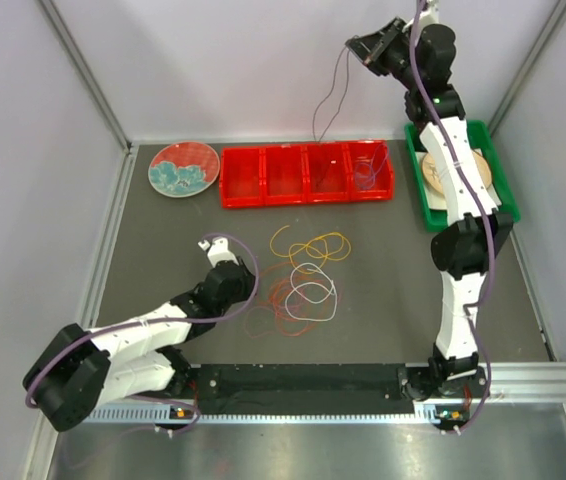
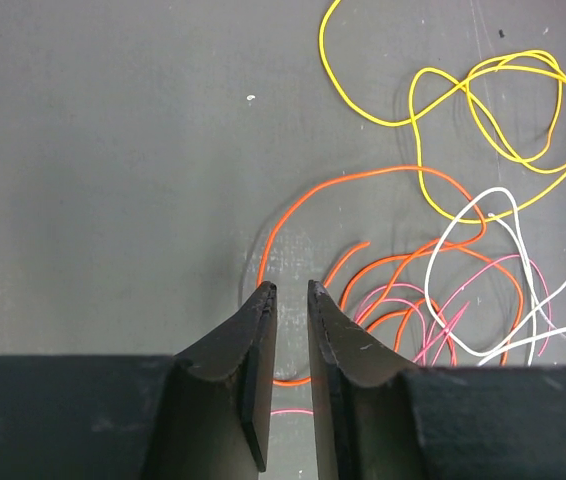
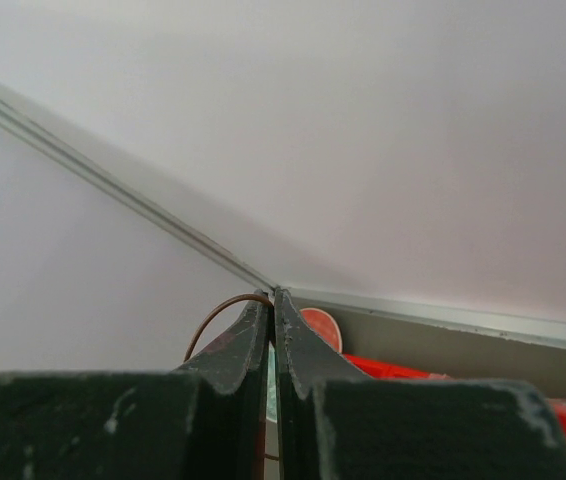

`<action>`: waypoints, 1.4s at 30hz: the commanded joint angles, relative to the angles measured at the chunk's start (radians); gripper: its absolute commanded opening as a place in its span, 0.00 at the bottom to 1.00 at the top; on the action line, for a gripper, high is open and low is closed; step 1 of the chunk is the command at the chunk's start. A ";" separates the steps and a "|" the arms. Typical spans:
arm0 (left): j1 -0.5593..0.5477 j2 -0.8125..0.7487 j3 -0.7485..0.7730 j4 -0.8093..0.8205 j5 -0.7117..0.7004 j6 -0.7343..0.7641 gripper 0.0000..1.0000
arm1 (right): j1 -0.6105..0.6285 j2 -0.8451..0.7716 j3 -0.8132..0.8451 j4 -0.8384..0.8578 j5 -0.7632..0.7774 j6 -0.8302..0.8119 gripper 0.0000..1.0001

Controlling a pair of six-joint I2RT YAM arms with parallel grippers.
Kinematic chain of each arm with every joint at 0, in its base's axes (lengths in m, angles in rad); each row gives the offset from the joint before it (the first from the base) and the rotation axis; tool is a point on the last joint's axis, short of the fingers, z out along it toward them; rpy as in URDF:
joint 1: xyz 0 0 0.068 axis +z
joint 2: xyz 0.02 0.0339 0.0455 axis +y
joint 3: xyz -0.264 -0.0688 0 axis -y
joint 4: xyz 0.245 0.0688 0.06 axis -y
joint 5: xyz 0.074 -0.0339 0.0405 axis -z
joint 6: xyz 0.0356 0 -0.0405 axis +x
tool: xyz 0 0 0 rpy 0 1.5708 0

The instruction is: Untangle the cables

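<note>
Black moulded fingers (image 2: 248, 345) of the left gripper (image 2: 290, 290) stand slightly spread, with a narrow slot between them and nothing pinched, held low over the dark grey table (image 1: 153, 240). A thin orange cable (image 2: 363, 173) passes under that slot, climbs away beside the left fingertip, then arcs off to the right into the tangle (image 1: 301, 285) of loose loops. That heap lies ahead and to the right of the tool, between the 2 arms and far nearer the left one. Its long axis runs from the near edge toward the red plastic tray (image 1: 308, 203) of 4 compartments at the back. Within it, a yellow cable (image 2: 421, 150) loops farthest from the fingers, a white cable (image 2: 503, 191) curls at the right, and a pink-red cable (image 2: 463, 278) threads through the orange coils nearest the tool. High above the table's far right, the right gripper (image 3: 271, 295) is pressed together on a thin dark-purple cable (image 1: 328, 95), which hangs in a slack curve toward the tray, where purple loops lie in the rightmost compartment. By this view, 2 cables look drawn apart from the heap while 4 remain interlaced. The left arm's likeliest pick is the orange strand running lengthwise beneath its fingertips.
</note>
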 commanded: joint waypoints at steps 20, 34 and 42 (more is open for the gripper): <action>0.037 0.022 -0.011 0.087 0.058 -0.011 0.22 | -0.019 0.057 -0.121 0.084 0.019 -0.188 0.00; 0.043 0.025 -0.013 0.090 0.067 -0.011 0.21 | -0.016 0.106 -0.176 0.086 0.029 -0.223 0.00; 0.044 0.028 -0.011 0.091 0.069 -0.012 0.21 | 0.033 0.139 -0.167 0.037 0.111 -0.248 0.00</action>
